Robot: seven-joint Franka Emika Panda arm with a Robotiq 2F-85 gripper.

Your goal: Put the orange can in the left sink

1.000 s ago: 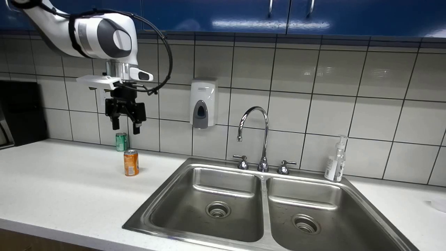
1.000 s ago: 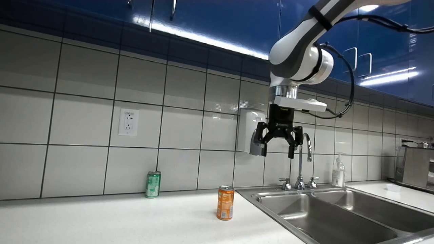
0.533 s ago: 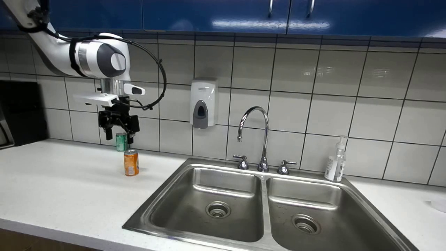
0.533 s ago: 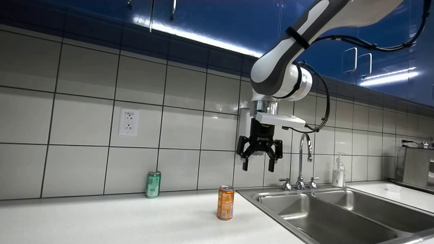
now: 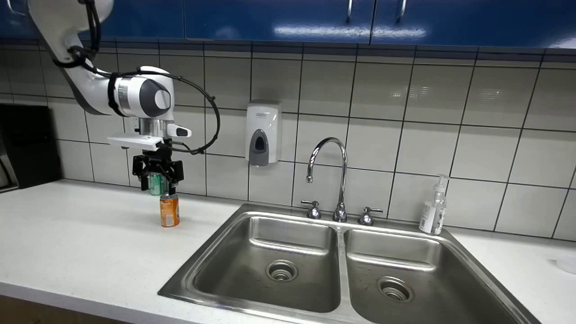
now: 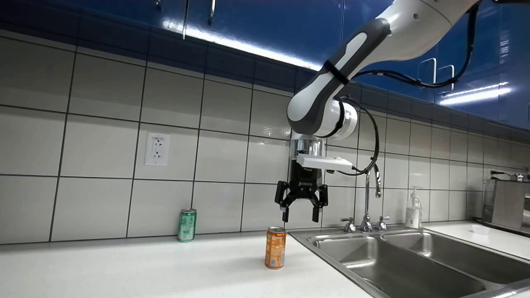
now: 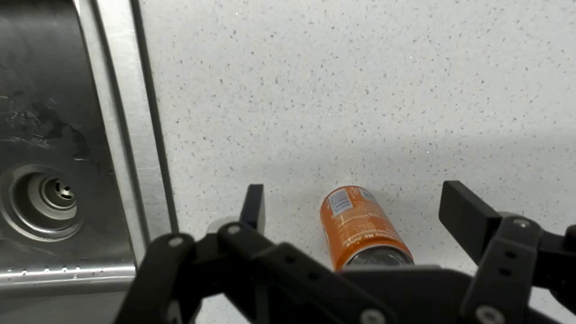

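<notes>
Two cans stand upright on the white surface (image 6: 145,271): the orange can (image 6: 275,248), outside the left sink (image 5: 234,274) and near its steel rim (image 5: 202,254), and the green can (image 6: 187,225), close to the tiled wall (image 6: 103,149). In an exterior view my arm (image 6: 323,89) slopes down from the upper right; I hold the jaws pointing downward and spread, their tips a little above the lid (image 6: 276,229) of the orange can and apart from it. In the wrist view the orange can appears in the gap between the jaws, with its barcode (image 7: 340,202) in sight and part of its silvery lid covered by black linkage (image 7: 405,288). I see the round drain (image 5: 281,271) of the left sink in an exterior view and also at the left margin of the wrist view. Beyond the divider (image 5: 343,270) lies the right-hand basin (image 5: 443,292), with a drain of its own. A chrome gooseneck faucet (image 5: 339,212) rises behind the divider between two lever handles (image 5: 313,210). A clear pump bottle (image 5: 433,215) stands at the rear of the right-hand basin, and a soap dispenser (image 5: 261,135) is mounted on the wall to the left of the faucet. In an exterior view the jaws overlap part of the green can, which stands farther back. Blue cabinets (image 5: 274,20) run along the top of both exterior views.
</notes>
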